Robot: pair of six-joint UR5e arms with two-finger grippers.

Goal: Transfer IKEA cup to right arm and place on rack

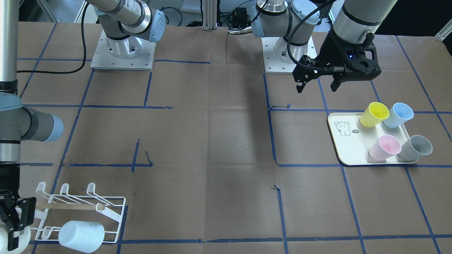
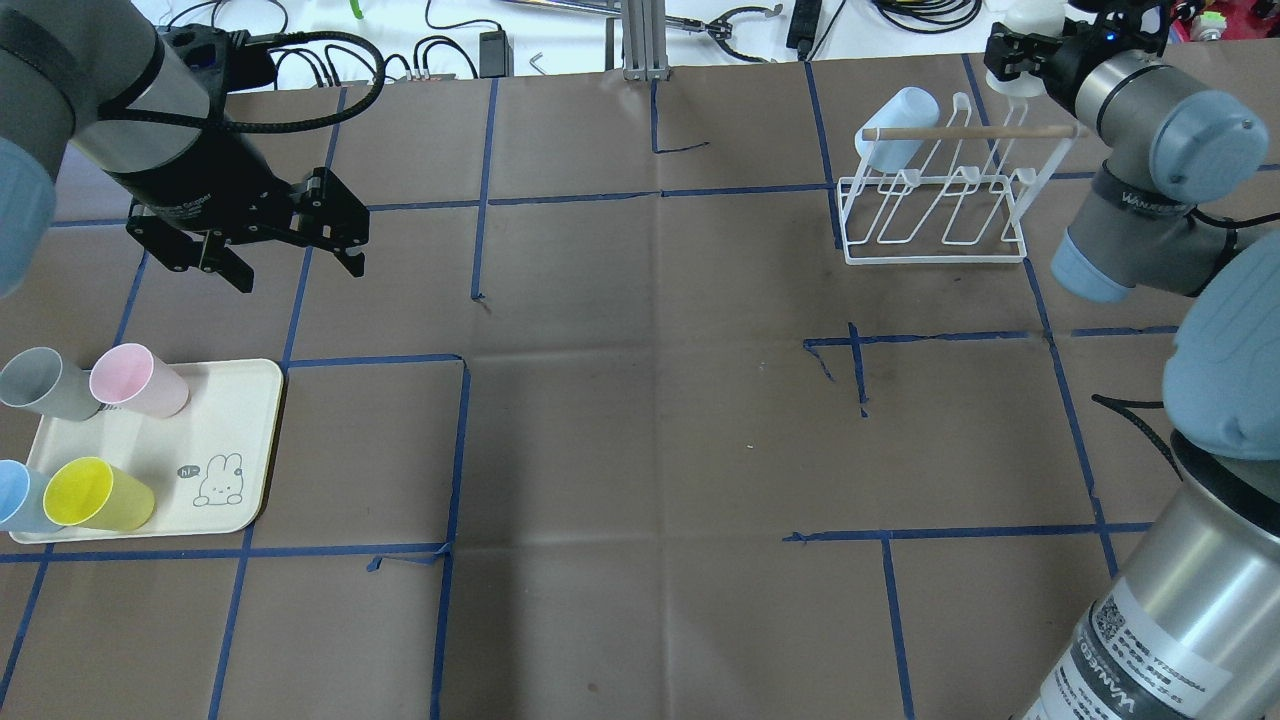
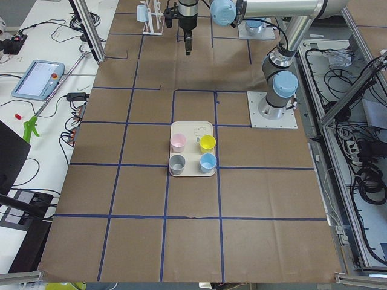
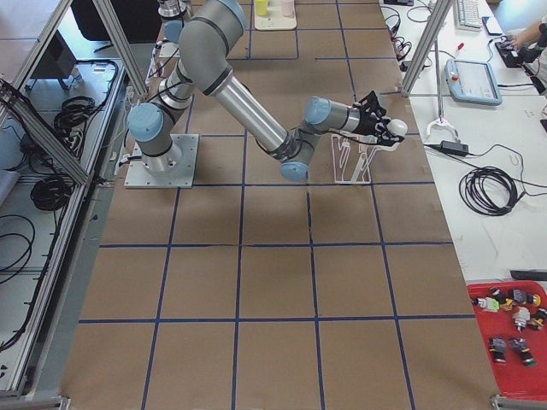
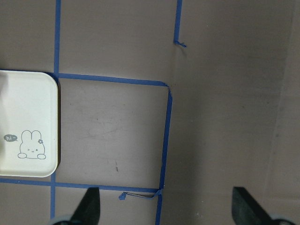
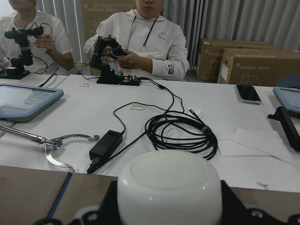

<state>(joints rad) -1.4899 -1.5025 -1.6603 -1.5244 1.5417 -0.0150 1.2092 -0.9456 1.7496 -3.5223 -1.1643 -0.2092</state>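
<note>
My right gripper (image 6: 168, 208) is shut on a white IKEA cup (image 6: 168, 187), whose base faces the wrist camera. In the front-facing view this gripper (image 1: 13, 225) hangs at the bottom left, just beside the end of the white wire rack (image 1: 122, 218). The rack also shows in the overhead view (image 2: 935, 260), with a wooden dowel (image 2: 970, 131) across it. A pale cup (image 1: 81, 235) lies on the rack's prongs. My left gripper (image 2: 290, 262) is open and empty, held above the table near the tray; its fingertips (image 5: 89, 208) stand wide apart.
A cream tray (image 2: 230, 440) with a rabbit drawing holds yellow (image 2: 95, 495), blue (image 2: 15, 495), pink (image 2: 135, 380) and grey (image 2: 40, 385) cups at the robot's left. Brown paper with blue tape lines covers the table. Operators sit beyond the table's far edge.
</note>
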